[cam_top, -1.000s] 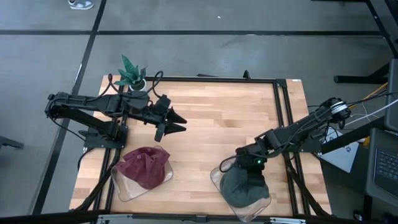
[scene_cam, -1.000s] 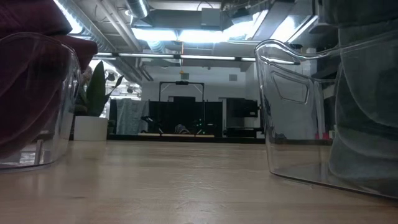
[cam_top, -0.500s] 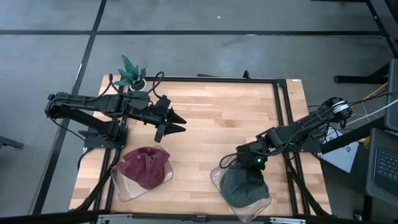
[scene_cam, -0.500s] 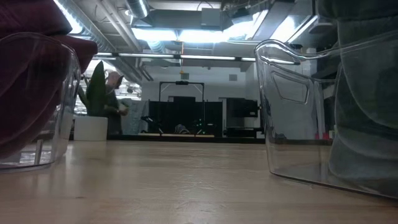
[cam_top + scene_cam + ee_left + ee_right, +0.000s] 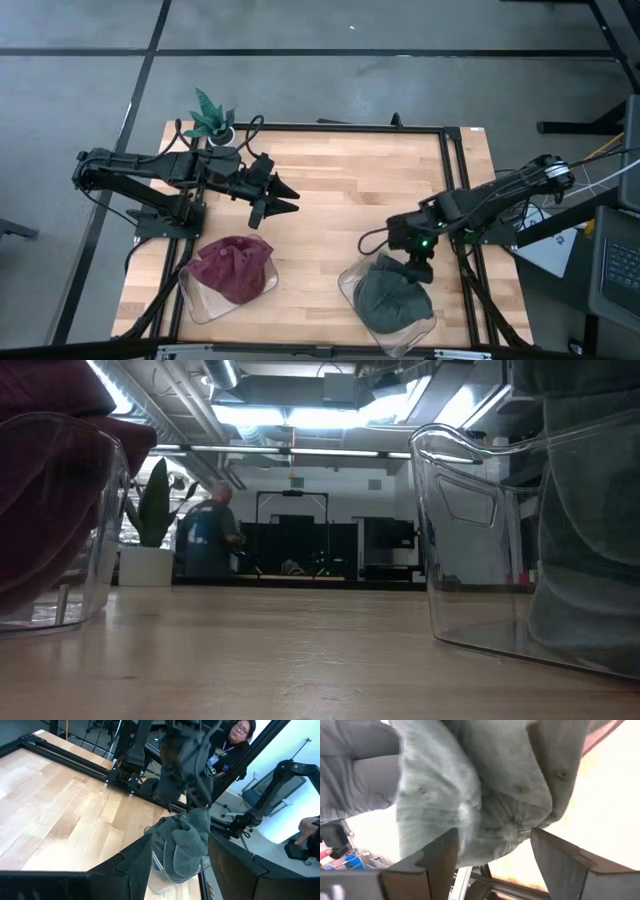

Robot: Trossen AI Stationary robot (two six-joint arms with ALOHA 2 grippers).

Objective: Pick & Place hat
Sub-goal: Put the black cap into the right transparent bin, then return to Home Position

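The right jaws (image 5: 413,268) stand spread, with nothing pinched between them, directly over the grey hat (image 5: 393,298). In the right wrist view the two dark fingers (image 5: 437,857) sit apart on either side of the hat's crown, where the seams meet at a small button, and the cloth fills the gap ahead of them without being clamped. The grey hat lies in a clear plastic bin (image 5: 350,290) near the front edge of the worktop (image 5: 350,215), on the right arm's side. Its cloth rises above the bin's rim (the left wrist view shows it heaped over the clear wall, with the right arm's wrist just above it).

The left jaws (image 5: 285,197) are also spread and empty, held above bare wood toward the middle of the worktop, well apart from both bins. Nearer the front on that side a second clear bin (image 5: 195,295) holds a dark red hat (image 5: 232,268), bunched and standing higher than the bin's wall.

A small potted plant (image 5: 212,120) stands at the back left corner of the worktop, close to the left arm's base. In the low view a person (image 5: 210,542) stands in the room beyond the worktop, beside the plant's white pot. Another person sits at the edge of the left wrist view, behind the frame.
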